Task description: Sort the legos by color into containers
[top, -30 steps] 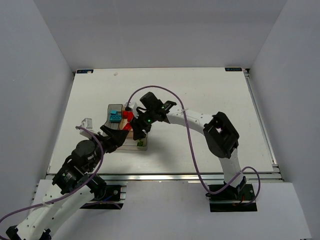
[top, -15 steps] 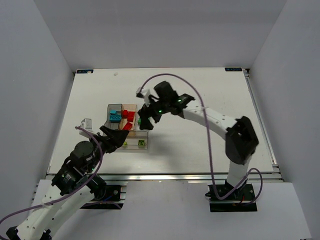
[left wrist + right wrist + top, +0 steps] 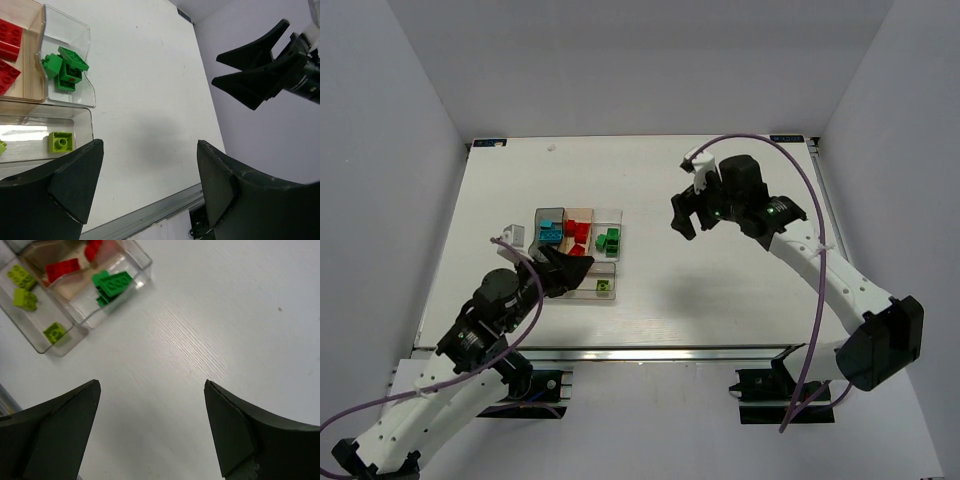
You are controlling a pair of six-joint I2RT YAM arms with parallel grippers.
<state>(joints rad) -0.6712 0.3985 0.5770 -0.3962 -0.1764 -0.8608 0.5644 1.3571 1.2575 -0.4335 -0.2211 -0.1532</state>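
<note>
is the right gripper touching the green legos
Apart. The right wrist view shows the right gripper open above bare table, the green legos lying in their clear bin away from it.

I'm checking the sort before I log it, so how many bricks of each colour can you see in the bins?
Lime-yellow bricks: 3
Dark green bricks: 4
Red bricks: about 3, overlapping
Cyan bricks: at least 2, too small to be sure
Total: about 12

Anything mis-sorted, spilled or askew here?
Nothing stands out. Dark green bricks lie jumbled but inside their clear plastic bin; red bricks are in the tan-tinted bin, lime-yellow bricks in the long clear bin. No loose bricks visible on the white table.
</note>
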